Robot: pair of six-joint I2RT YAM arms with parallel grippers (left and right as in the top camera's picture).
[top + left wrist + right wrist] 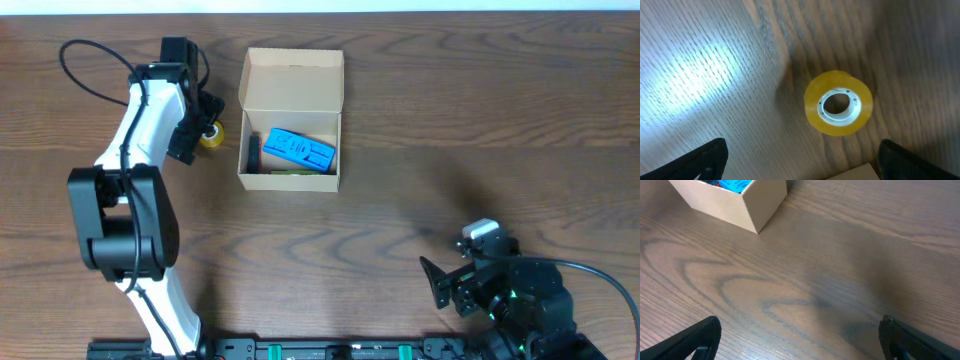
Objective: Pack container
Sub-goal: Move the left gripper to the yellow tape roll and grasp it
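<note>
The tan cardboard container (291, 178) stands open at the table's upper middle, lid flap up at the back; its corner shows in the right wrist view (751, 202). Inside lie a flat blue plastic item (297, 149), a dark item and a thin greenish item. A yellow tape roll (211, 136) lies flat on the table left of the container, and shows in the left wrist view (838, 103). My left gripper (196, 128) hovers over the roll, open, jaws apart on either side and empty (800, 157). My right gripper (443, 284) is open and empty at the front right.
The wooden table (450, 140) stretches right of the container. A black cable (85, 70) loops off the left arm at the far left. A corner of the container (860, 172) shows at the bottom edge of the left wrist view.
</note>
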